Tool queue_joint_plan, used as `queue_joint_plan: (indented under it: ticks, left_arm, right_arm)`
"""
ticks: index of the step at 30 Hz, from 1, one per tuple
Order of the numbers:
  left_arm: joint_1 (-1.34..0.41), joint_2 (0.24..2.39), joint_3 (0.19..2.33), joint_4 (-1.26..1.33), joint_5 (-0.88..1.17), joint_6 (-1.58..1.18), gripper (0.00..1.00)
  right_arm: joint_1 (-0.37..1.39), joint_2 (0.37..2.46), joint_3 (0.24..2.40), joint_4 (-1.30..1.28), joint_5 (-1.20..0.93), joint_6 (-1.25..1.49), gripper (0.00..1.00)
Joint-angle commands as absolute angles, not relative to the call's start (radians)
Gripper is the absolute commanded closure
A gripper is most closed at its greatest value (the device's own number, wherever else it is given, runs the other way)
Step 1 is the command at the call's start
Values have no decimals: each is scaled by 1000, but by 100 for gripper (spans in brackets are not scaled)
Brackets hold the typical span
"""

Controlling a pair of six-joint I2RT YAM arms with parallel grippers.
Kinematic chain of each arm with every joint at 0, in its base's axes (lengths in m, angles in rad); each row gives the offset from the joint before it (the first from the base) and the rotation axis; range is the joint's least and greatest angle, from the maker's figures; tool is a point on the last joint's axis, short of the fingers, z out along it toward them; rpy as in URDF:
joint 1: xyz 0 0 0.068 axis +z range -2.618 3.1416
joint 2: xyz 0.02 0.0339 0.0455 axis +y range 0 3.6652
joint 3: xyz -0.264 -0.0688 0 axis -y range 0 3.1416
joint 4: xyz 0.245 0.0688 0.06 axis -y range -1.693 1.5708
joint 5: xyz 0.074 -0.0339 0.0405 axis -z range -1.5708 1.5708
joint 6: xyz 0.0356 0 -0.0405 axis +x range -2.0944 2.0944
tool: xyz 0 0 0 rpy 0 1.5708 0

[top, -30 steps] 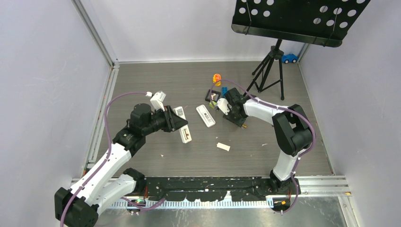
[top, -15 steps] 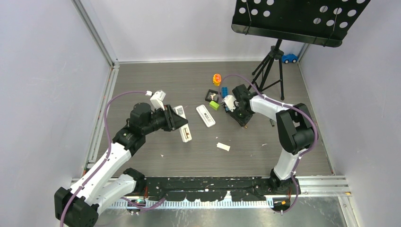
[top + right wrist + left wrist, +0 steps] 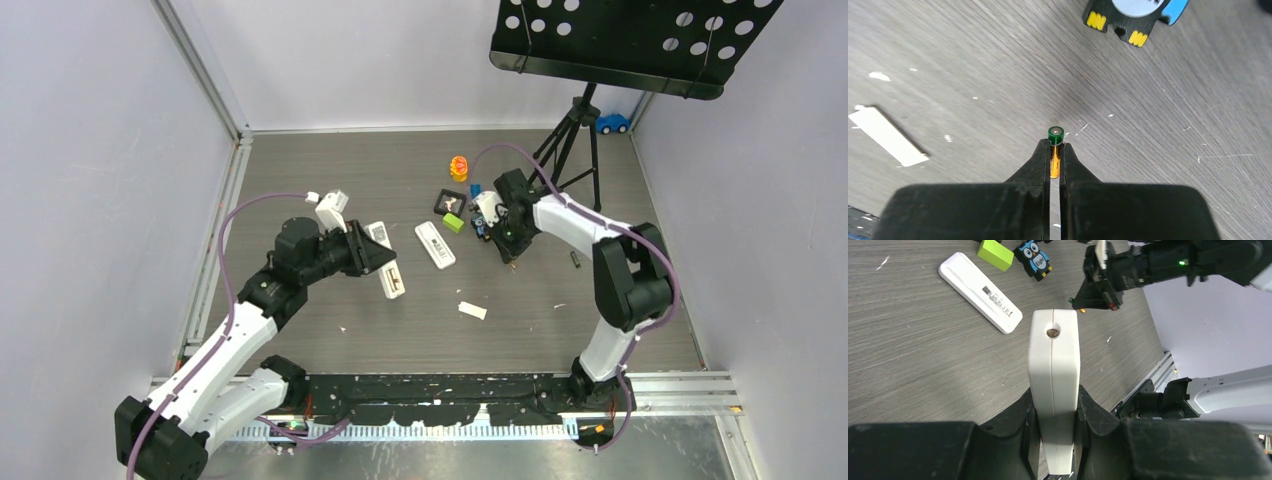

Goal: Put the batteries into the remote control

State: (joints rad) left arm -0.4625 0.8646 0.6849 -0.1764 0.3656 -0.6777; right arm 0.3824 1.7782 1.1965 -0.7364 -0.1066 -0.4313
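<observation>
1. L gripper (image 3: 1054, 407): jaws clamped on the remote control (image 3: 1054, 365), which is held flat between the pads, battery side up. Approx. half the body projects past the fingertips. Posn: above the table (image 3: 300, 180), left of centre.
2. R gripper (image 3: 1053, 149): jaws pressed together, pinching one orange battery (image 3: 1055, 135) at the tips, its green end cap pointing up toward the wrist cam. Posn: over the table just right of centre, about midway between the far and front edges, near the owl figure (image 3: 1033, 257). Contact w/ the table surface: cannot tell.
3. 2nd battery (image 3: 575, 259): small dark cylinder lying on the table, right of the R gripper, apart from it.
4. Slim white remote (image 3: 980, 292): flat on the table between the two grippers, beside the green block (image 3: 996, 253).
5. White strip (image 3: 888, 136): flat on the table nearer the front edge.
</observation>
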Motion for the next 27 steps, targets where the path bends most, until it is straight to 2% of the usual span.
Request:
queue_joint_plan:
  ticks: [1, 10, 13, 16, 19, 27]
  left_arm:
    - [-457, 832, 696, -102, 323, -700, 100]
    - [-456, 846, 653, 82, 395, -789, 100]
    - [-457, 868, 634, 178, 457, -832, 100]
    - [-457, 897, 619, 262, 524, -863, 100]
    - [-457, 912, 597, 342, 574, -890, 100]
    - [-457, 920, 591, 441, 657, -911, 100]
  right_arm:
    - [443, 1577, 1216, -632, -151, -294, 100]
    - [572, 1335, 1174, -369, -144, 245, 100]
    - [577, 1289, 1161, -295, -294, 374, 100]
    - [629, 1203, 1018, -53, -357, 494, 100]
    - [695, 1130, 910, 138, -321, 565, 100]
    - [868, 1055, 818, 272, -166, 541, 100]
